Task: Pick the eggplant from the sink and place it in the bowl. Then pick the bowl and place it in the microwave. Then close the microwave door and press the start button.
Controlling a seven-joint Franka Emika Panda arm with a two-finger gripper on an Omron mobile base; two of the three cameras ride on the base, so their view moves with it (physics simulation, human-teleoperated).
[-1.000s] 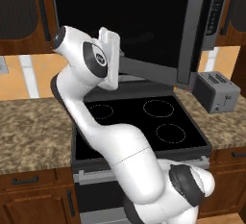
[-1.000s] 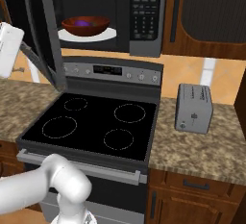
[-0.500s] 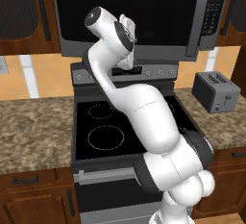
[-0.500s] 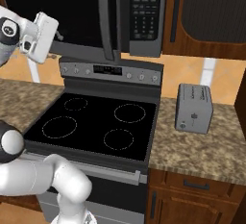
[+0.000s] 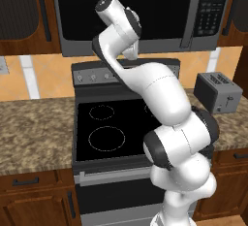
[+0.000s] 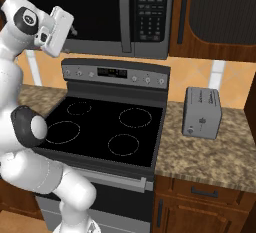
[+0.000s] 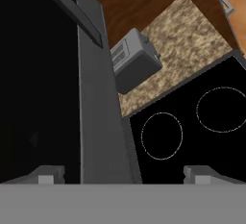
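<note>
The microwave hangs over the range with its dark-glass door shut and the vertical handle beside the keypad. My gripper is raised against the lower part of the door; from the right it shows in front of the lower left of the glass. In the hand view its fingertips stand wide apart, open and empty, with the dark door glass and its grey frame right ahead. The bowl and eggplant are hidden behind the door. The sink is out of view.
A black glass cooktop with a grey control panel lies under the microwave. A grey toaster stands on the speckled counter to the right. Wooden cabinets flank the microwave.
The microwave door has swung from open to shut, hiding the bowl with the eggplant. My arm swept rightward with the door and now rests by its lower edge.
</note>
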